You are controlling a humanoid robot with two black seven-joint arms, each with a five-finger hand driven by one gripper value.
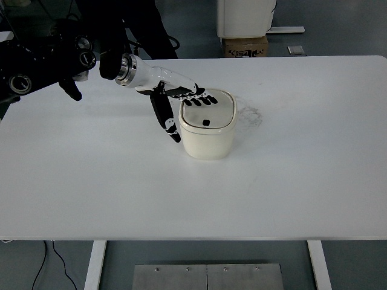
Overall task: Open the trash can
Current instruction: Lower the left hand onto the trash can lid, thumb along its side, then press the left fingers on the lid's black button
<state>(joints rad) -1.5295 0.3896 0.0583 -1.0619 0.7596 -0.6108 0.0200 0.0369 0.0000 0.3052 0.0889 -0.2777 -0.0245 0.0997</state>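
Observation:
A small cream trash can (pixel 208 136) with a rounded square lid (pixel 208 115) and a dark button at the lid's front edge stands on the white table (pixel 290 181). The lid lies flat and closed. My left hand (pixel 181 99) reaches in from the upper left on a black and silver arm. Its fingers (pixel 199 95) are spread and rest over the lid's left rear edge. The thumb (pixel 164 118) points down beside the can's left wall. Nothing is grasped. The right arm does not show.
A cardboard box (pixel 245 46) and a white unit (pixel 248 17) stand on the floor beyond the table's far edge. A faint scuffed patch (pixel 249 113) marks the table just right of the can. A cable (pixel 51 260) hangs below the front left.

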